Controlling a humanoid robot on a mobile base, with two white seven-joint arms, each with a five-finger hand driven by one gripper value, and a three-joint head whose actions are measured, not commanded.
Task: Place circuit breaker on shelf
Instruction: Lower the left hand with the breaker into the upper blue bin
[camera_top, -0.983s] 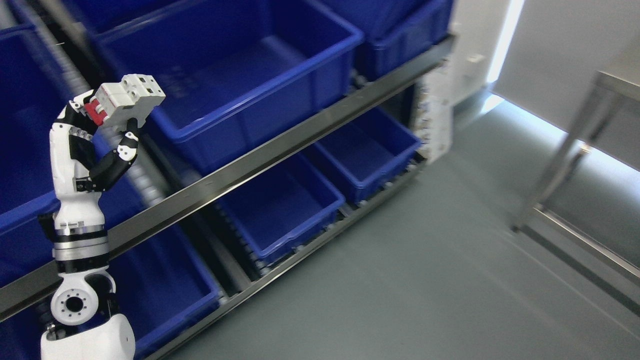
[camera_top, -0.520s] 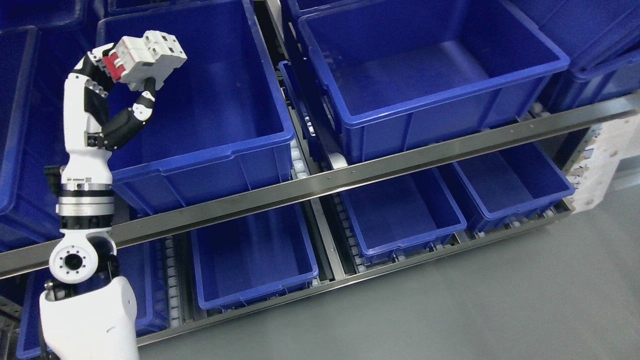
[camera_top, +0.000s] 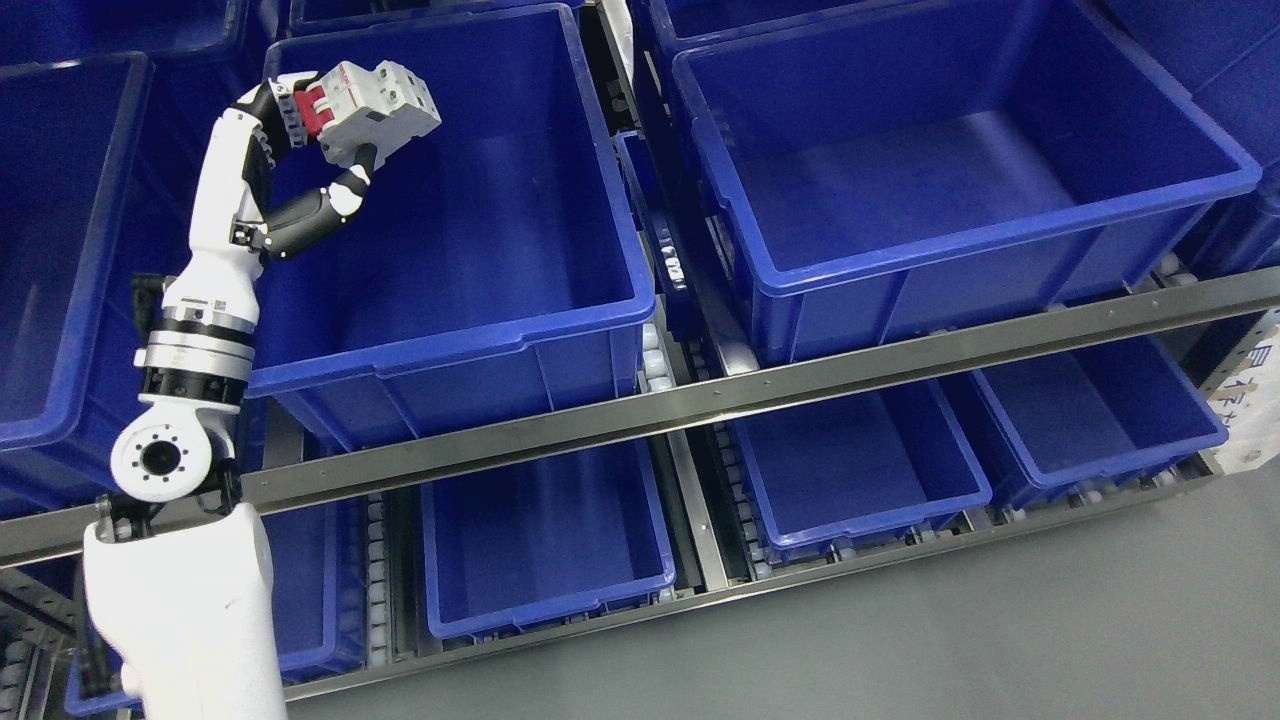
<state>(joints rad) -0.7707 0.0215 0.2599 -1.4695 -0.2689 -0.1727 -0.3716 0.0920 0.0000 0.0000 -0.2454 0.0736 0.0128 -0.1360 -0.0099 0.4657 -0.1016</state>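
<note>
Head view: left hand (camera_top: 300, 150) raised on its arm from the lower left, fingers curled tight around a white circuit breaker (camera_top: 375, 105) with red switches, thumb under it. Breaker is in the air, tilted, over the back left corner of a big blue bin (camera_top: 560, 310) on the upper shelf level, not touching the bin. Metal shelf rail (camera_top: 760, 385) runs along the front edge below; smaller blue bins (camera_top: 545, 530) on the lower level.
</note>
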